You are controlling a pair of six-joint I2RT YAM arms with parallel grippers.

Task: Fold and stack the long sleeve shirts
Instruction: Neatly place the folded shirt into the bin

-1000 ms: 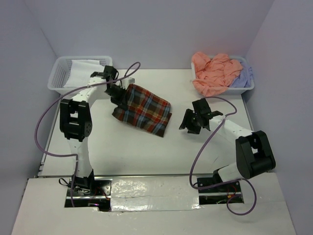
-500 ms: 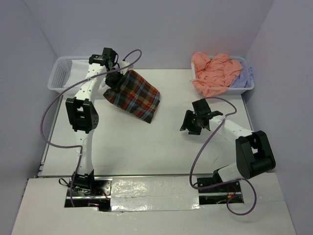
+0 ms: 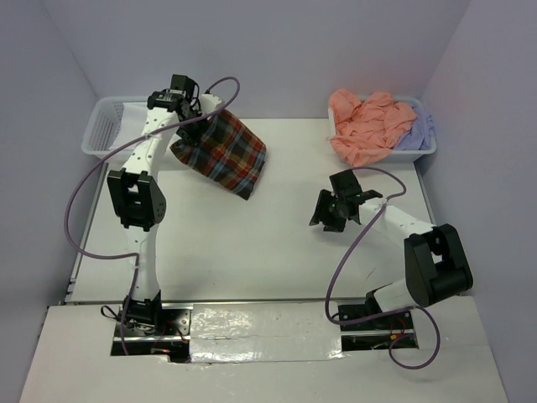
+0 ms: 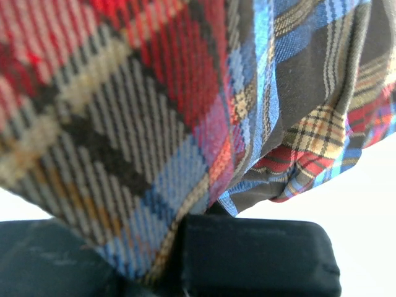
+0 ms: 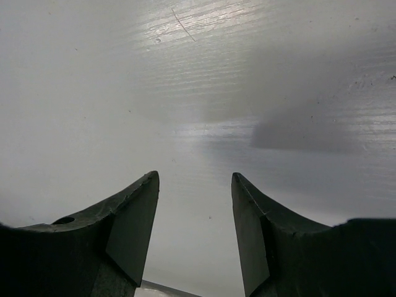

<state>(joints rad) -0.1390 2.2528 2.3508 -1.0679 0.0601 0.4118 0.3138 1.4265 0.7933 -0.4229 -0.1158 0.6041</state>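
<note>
The folded plaid shirt (image 3: pixel 222 153) in red, brown, blue and yellow hangs in the air over the table's back left, next to the left basket. My left gripper (image 3: pixel 197 120) is shut on its upper edge; in the left wrist view the plaid cloth (image 4: pixel 148 105) fills the frame and is pinched between the fingers (image 4: pixel 253 257). A salmon-pink shirt (image 3: pixel 365 124) and a lavender shirt (image 3: pixel 417 130) lie crumpled in the right basket. My right gripper (image 3: pixel 329 210) is open and empty, low over bare table (image 5: pixel 198 111) at mid right.
A white lattice basket (image 3: pixel 107 126) with white cloth inside stands at the back left, just beside the raised left gripper. A second white basket (image 3: pixel 428 151) stands at the back right. Purple cables loop from both arms.
My left gripper has lifted the plaid shirt off the table and carried it back and left toward the left basket. The right arm has not moved.
</note>
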